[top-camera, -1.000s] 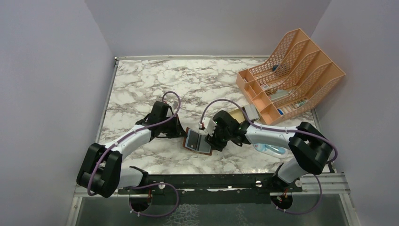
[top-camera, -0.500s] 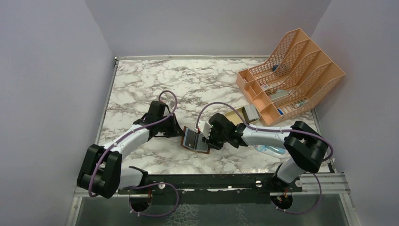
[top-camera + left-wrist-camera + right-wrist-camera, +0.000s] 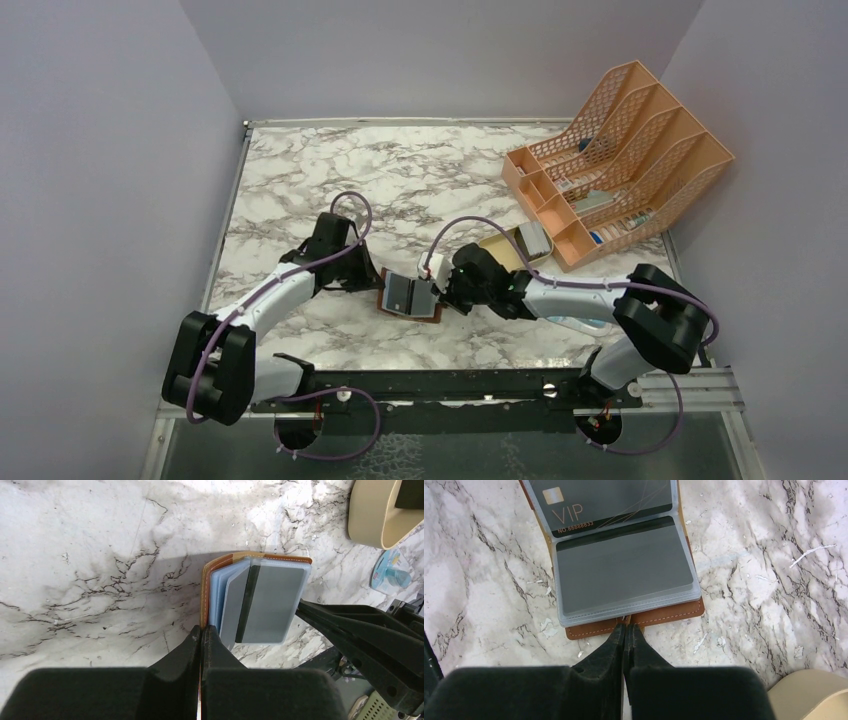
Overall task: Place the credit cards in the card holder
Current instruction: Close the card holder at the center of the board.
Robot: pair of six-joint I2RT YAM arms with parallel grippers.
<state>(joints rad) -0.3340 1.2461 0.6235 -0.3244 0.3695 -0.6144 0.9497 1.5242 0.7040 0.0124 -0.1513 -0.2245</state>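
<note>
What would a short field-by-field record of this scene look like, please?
Surface: marble table
Card holder: lying open on the table between both arms
Credit cards: dark VIP card and second dark card, each inside a clear sleeve
Left tool: shut on the holder's leather edge
Right tool: shut, tips at the opposite leather edge
Nearby: tan tray, orange file rack
</note>
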